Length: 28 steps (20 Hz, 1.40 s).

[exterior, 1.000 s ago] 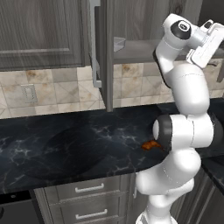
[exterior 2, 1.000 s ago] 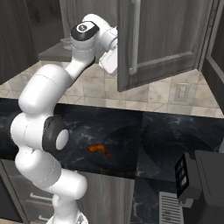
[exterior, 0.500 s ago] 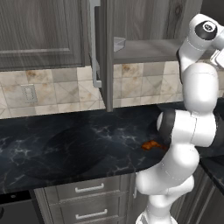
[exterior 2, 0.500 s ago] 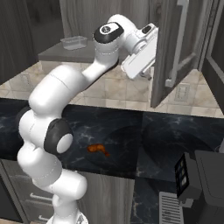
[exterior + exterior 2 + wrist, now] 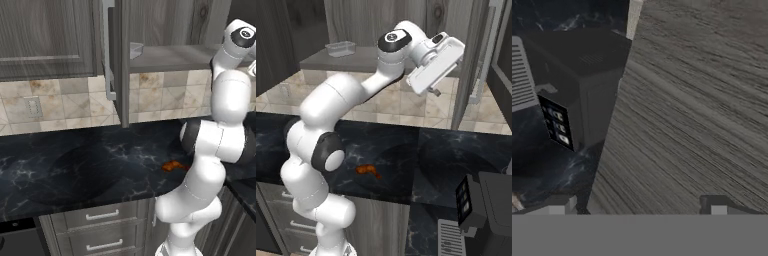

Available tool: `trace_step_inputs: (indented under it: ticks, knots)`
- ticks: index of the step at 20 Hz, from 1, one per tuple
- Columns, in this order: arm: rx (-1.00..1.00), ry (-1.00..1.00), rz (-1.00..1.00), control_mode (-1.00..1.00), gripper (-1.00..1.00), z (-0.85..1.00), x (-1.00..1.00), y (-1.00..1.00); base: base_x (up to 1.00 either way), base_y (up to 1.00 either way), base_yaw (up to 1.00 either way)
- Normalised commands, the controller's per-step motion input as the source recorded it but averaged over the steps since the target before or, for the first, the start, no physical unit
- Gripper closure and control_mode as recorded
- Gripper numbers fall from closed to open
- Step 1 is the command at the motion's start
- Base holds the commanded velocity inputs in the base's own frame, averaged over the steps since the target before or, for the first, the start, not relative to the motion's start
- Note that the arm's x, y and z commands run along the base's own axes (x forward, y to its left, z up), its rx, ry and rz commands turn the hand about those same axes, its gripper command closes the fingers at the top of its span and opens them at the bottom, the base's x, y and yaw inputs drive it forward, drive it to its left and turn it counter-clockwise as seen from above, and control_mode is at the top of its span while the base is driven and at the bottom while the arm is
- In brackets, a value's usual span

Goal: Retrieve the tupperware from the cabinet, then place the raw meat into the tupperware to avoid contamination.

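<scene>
Right base view: two-finger gripper (image 5: 435,93) empty, parted, beside dark grey wood-grain cabinet door (image 5: 476,65); retrieval step, next reach left-back to pale translucent tupperware (image 5: 340,48).

The open cabinet (image 5: 117,60) door, edge-on in the left base view, covers most of the tupperware (image 5: 136,49), so just a corner pokes out beside it. The arm's lower link hides part of the raw meat (image 5: 173,165). In the hand view the fingertips (image 5: 713,205) barely show, spacing hard to judge.
</scene>
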Motion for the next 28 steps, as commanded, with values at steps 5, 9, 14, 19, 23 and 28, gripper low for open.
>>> trace_step_inputs:
  ticks: [5, 9, 14, 19, 23, 28]
  knots:
    - [-0.01, -0.02, -0.1, -1.0, -1.0, -0.03, 0.05, 0.47, 0.0, 0.0, 0.0]
    - [0.05, -0.24, -0.02, -1.0, -1.0, 0.11, -0.16, 0.61, 0.0, 0.0, 0.0]
    - [0.16, -0.26, -0.01, -1.0, -1.0, -0.08, -0.15, 0.92, 0.0, 0.0, 0.0]
    - [0.2, -0.26, 0.0, -1.0, -1.0, -0.03, -0.2, 0.93, 0.0, 0.0, 0.0]
    - [0.28, -0.33, -0.05, -1.0, -1.0, 0.16, 0.01, 0.55, 0.0, 0.0, 0.0]
    - [0.37, -0.36, -0.13, -1.0, -1.0, 0.11, 0.11, 0.25, 0.0, 0.0, 0.0]
